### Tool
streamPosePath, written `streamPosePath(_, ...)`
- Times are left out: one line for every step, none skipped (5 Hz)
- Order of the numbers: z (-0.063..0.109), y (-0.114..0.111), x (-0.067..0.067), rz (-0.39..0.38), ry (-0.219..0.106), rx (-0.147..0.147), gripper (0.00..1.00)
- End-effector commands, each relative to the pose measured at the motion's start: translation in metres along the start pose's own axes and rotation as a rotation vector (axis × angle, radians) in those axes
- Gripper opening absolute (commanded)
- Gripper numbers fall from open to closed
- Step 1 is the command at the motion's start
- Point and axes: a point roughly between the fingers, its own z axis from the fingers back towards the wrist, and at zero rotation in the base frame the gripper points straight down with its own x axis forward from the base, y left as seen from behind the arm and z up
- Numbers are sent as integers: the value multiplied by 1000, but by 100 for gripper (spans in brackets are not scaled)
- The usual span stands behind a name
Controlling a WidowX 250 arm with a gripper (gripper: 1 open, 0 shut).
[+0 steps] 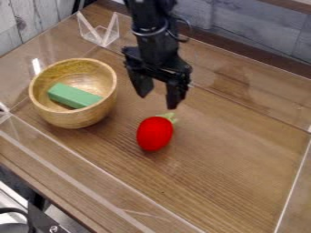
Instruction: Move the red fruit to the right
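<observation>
The pincer is wide open and holds nothing. It hangs just behind the red fruit, near its green tip. The fruit sits on the brown tabletop. Left of it in the picture is a round wooden bowl with a green block inside.

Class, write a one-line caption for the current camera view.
Open gripper above a red fruit, beside a wooden bowl holding a green block.
</observation>
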Motion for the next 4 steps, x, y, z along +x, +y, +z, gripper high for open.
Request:
streamPosePath(10, -6, -1, 24, -49, 18, 100)
streamPosePath(11, -2, -7, -24, -26, 15, 100)
streamPosePath(12, 1, -12, -67, -1, 12, 100)
streamPosePath(14, 9, -16, -22, 3, 15, 100)
